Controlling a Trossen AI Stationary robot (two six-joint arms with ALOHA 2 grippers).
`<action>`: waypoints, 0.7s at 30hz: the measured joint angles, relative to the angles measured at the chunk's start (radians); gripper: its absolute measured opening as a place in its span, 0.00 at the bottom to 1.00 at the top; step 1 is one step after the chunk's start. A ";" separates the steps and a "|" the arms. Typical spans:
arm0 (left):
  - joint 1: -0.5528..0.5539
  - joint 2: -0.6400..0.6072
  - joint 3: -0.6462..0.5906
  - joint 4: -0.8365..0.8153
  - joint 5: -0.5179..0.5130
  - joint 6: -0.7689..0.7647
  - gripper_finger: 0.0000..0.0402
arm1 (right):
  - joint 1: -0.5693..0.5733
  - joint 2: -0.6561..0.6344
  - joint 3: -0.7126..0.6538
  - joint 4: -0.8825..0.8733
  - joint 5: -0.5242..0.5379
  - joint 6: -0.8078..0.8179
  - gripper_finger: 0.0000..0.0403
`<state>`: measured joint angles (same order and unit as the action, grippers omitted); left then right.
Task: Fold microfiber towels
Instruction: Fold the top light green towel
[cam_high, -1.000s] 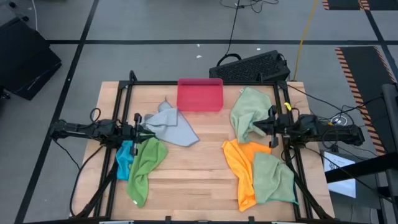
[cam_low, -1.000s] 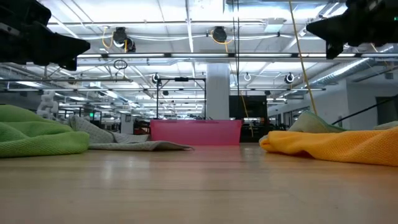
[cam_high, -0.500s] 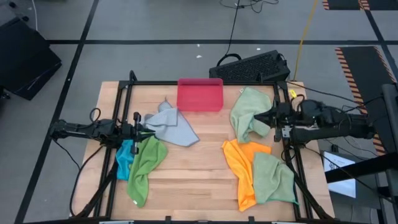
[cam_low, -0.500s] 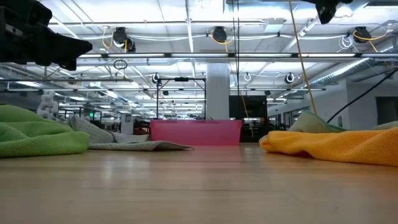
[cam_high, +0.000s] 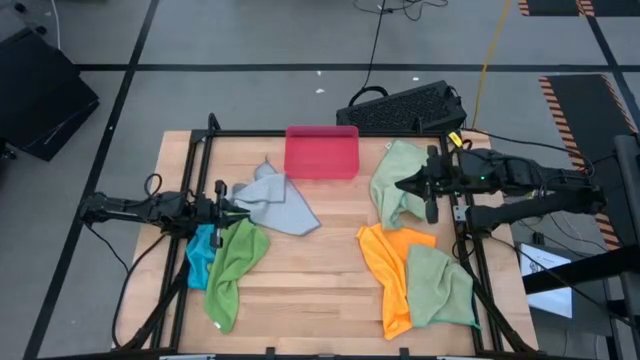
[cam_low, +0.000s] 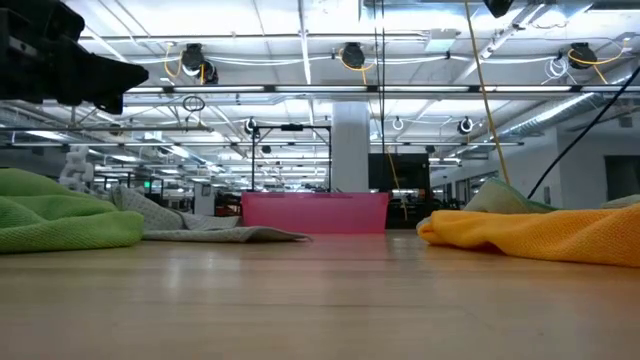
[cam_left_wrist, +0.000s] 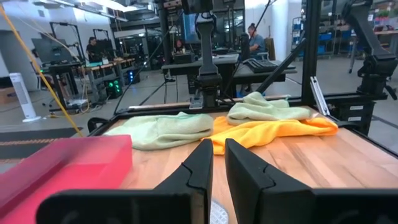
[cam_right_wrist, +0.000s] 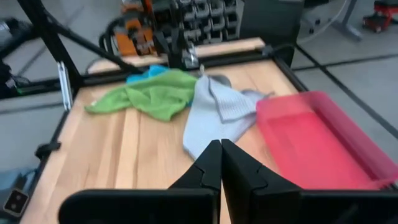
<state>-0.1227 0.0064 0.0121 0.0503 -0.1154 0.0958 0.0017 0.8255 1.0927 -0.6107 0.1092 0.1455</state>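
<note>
Pale-green towel (cam_high: 397, 178) under shut, empty R tool (cam_high: 402, 184); L tool (cam_high: 238, 208) near-shut, empty, by grey towel (cam_high: 275, 201).

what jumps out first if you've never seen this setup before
Probably the bright crumpled cloths scattered over the wooden table: an orange microfiber towel with pale green ones on the right side, a bright green towel and a light grey towel on the left. Next, the rigid pink-red rectangular tray at the far edge, middle. The right gripper, shut, hovers over the pale green towel at far right.
</note>
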 joint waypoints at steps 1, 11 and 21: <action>0.000 0.000 0.007 -0.010 0.000 -0.001 0.12 | 0.000 0.013 0.014 -0.014 0.001 0.000 0.00; 0.000 0.000 0.193 -0.197 0.000 -0.069 0.12 | 0.000 0.046 0.033 -0.085 0.003 0.081 0.00; 0.000 0.182 0.541 -0.430 0.003 -0.072 0.12 | 0.026 0.046 0.029 -0.103 0.093 0.133 0.00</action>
<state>-0.1230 0.1881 0.5534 -0.3799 -0.1120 0.0242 0.0278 0.8711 1.1217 -0.7141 0.2017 0.2784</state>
